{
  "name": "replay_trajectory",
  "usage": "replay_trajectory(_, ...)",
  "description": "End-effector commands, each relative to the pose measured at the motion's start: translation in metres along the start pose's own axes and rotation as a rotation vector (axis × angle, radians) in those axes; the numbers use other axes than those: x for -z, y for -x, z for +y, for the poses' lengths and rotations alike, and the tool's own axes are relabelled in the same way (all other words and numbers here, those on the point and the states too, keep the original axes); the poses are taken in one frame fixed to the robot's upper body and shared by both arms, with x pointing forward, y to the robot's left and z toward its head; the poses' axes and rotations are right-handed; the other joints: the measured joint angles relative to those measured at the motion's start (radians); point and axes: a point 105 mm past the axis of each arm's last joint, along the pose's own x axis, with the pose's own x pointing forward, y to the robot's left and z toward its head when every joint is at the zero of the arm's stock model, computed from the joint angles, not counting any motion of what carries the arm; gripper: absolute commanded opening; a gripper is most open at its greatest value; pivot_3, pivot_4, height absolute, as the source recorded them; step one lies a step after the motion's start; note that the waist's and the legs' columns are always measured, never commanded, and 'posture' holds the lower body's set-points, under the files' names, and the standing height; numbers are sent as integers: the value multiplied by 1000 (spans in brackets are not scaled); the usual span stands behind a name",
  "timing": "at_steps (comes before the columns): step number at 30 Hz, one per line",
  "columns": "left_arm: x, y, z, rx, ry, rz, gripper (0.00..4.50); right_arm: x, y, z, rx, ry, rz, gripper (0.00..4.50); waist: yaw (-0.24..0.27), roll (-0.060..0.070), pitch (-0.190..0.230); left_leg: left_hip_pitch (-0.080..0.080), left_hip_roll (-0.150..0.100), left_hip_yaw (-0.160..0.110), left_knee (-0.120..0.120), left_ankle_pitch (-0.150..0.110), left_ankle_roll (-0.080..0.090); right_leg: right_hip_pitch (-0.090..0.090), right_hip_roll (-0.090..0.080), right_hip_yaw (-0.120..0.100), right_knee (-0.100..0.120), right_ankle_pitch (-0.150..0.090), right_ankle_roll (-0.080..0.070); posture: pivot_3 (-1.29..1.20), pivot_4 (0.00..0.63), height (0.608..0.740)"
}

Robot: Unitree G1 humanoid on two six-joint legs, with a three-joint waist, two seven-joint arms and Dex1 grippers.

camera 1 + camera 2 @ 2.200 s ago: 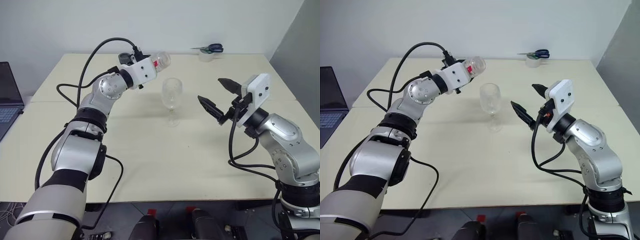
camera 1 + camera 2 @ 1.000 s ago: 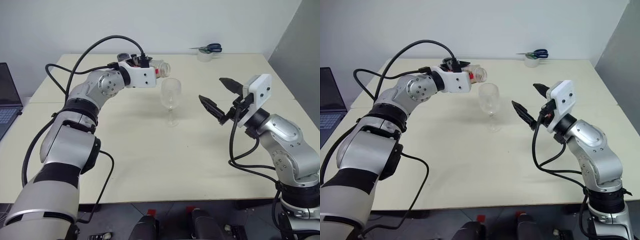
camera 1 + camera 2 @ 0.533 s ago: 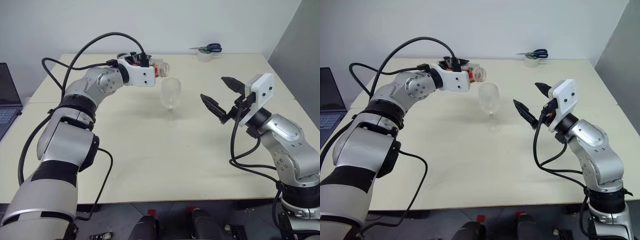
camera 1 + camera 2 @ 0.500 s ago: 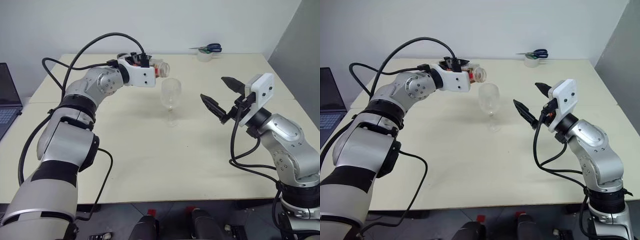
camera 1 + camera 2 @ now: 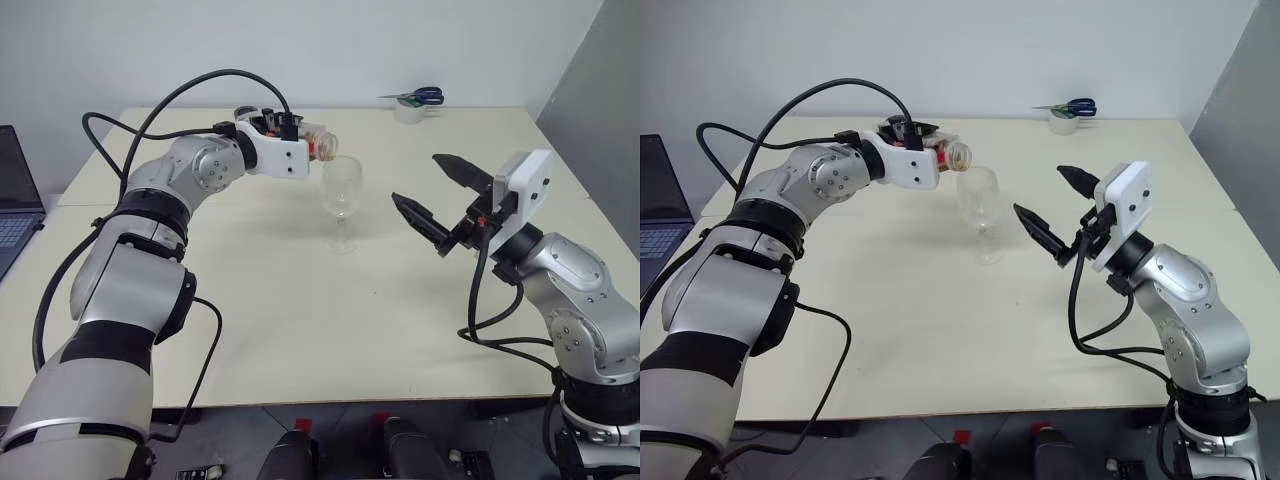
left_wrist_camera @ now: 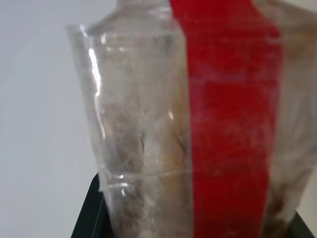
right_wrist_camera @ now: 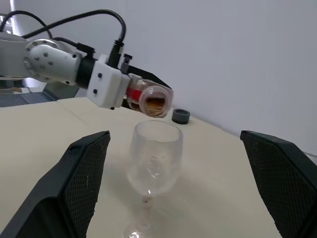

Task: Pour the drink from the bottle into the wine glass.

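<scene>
My left gripper point(image 5: 303, 140) is shut on the bottle point(image 5: 318, 144), a clear plastic one with a red label strip point(image 6: 228, 124). The bottle lies almost level, its open mouth point(image 7: 154, 100) just above the far rim of the wine glass point(image 5: 341, 190). Amber drink point(image 7: 157, 103) shows inside the neck. The glass stands upright on the cream table point(image 5: 300, 300), near the middle. To its right my right gripper point(image 5: 415, 178) hovers open and holds nothing. Its fingers point(image 7: 81, 183) point wide open toward the glass, apart from it.
A small grey cap point(image 7: 181, 116) lies on the table behind the glass. Blue-handled scissors point(image 5: 420, 96) and a tape roll point(image 5: 407, 112) sit at the far edge. A laptop point(image 5: 15, 200) lies at the left.
The bottle has tipped a little further, its mouth sinking toward the glass rim. My right gripper has shifted slightly left, still open.
</scene>
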Motion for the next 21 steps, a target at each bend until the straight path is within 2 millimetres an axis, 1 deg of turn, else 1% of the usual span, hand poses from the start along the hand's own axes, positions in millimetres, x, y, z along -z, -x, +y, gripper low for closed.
replay_trajectory(1,-5,3,33,-88,-43,-16,1662,-11,2,7,-28,15,-36,4500,0,0,0,0,0,0,0,0,0,0,0,0,0,0,0,0,150,740)
replay_trajectory(6,-7,1,34,-89,-52,-18,1662,-9,4,10,-37,6,-28,4500,0,0,0,0,0,0,0,0,0,0,0,0,0,0,0,0,150,740)
replay_trajectory(21,-5,1,35,-72,-132,-1,1662,-6,5,7,-15,4,-21,4500,0,0,0,0,0,0,0,0,0,0,0,0,1,0,0,0,150,740)
